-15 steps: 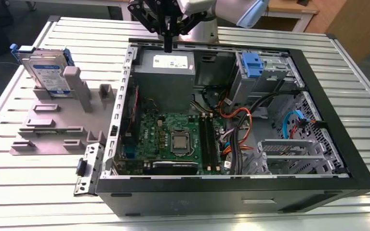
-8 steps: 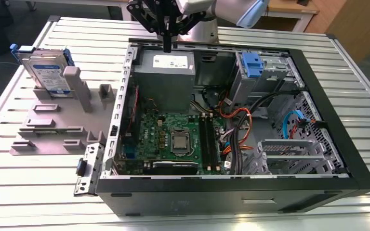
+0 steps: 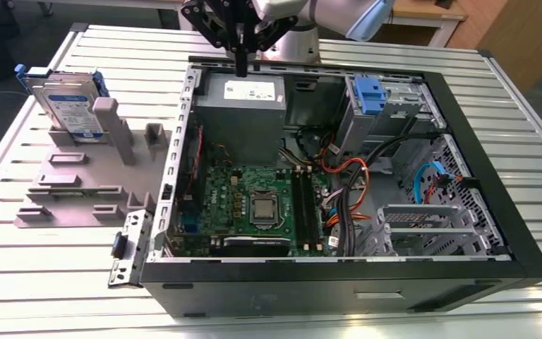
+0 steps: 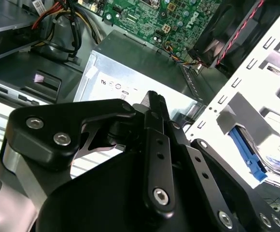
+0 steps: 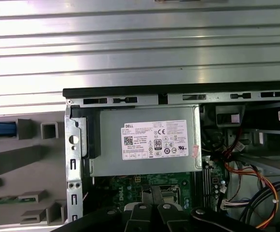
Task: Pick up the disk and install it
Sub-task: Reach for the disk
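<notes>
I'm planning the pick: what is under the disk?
The disk stands upright in a grey holder on the slatted table. The holder's posts cover its bottom edge.

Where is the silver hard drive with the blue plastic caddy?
The hard drive stands upright in the grey plastic fixture at the exterior view's left, outside the black computer case.
</notes>
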Robot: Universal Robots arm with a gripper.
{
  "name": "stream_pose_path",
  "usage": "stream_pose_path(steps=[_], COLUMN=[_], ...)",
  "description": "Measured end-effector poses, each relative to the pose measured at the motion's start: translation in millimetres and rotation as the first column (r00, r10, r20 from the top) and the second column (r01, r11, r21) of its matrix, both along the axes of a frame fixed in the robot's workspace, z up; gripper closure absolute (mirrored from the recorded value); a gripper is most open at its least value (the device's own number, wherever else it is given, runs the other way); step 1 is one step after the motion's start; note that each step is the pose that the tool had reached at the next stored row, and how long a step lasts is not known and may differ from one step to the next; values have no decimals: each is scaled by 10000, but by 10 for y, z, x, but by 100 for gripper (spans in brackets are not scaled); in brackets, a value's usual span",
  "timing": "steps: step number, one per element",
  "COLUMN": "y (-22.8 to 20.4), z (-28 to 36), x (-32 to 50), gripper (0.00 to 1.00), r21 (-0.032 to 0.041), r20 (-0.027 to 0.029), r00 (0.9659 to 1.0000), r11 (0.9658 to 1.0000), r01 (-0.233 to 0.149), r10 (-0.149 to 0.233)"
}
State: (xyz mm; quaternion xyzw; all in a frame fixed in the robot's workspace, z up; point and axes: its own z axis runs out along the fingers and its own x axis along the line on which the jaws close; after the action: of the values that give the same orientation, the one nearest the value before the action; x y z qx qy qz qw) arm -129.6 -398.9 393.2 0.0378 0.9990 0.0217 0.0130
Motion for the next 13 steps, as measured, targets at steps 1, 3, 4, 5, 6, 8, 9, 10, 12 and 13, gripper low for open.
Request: stream_pose_path(steps=[1, 3, 4, 5, 6, 8, 9, 10, 12, 13], y=[0, 1, 0, 0, 0, 0, 0, 0, 0, 0], z=[0, 0, 0, 0, 0, 0, 0, 0, 0, 0], x=[-7, -15, -15, -15, -17, -18, -20, -22, -23, -24], gripper=[89, 89, 89, 89, 89, 89, 89, 89, 89, 89], r21=[0, 0, 0, 0, 0, 0, 0, 0, 0, 0], r20=[-1, 0, 0, 0, -1, 0, 0, 0, 0, -1], r00=[10000, 10000, 10000, 10000, 10000, 10000, 10000, 10000, 10000, 10000], r11=[10000, 10000, 10000, 10000, 10000, 10000, 10000, 10000, 10000, 10000], r01=[0, 0, -1, -1, 0, 0, 1, 2, 0, 0], r10=[0, 0, 1, 1, 0, 0, -1, -2, 0, 0])
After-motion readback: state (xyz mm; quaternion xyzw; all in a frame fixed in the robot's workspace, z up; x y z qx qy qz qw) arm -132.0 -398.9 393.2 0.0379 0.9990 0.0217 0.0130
